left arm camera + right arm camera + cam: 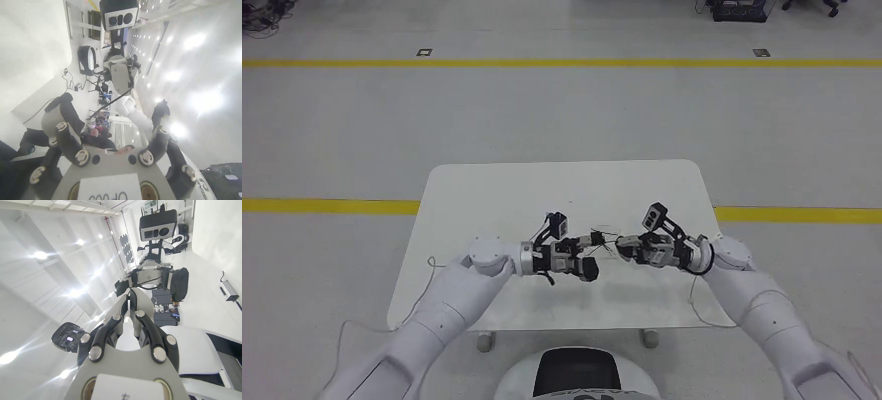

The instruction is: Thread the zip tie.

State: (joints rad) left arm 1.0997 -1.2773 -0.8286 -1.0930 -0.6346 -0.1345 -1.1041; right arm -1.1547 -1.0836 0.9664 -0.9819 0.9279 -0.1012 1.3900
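Apparently mid-threading: the right claw (pixel 131 294) is pinched almost shut, seemingly on the thin zip tie (pixel 606 238), held over the bench (pixel 492 200) near its middle. The left claw (pixel 113 101) gapes wide and empty, facing it. Next, it probably needs to close on the free end.
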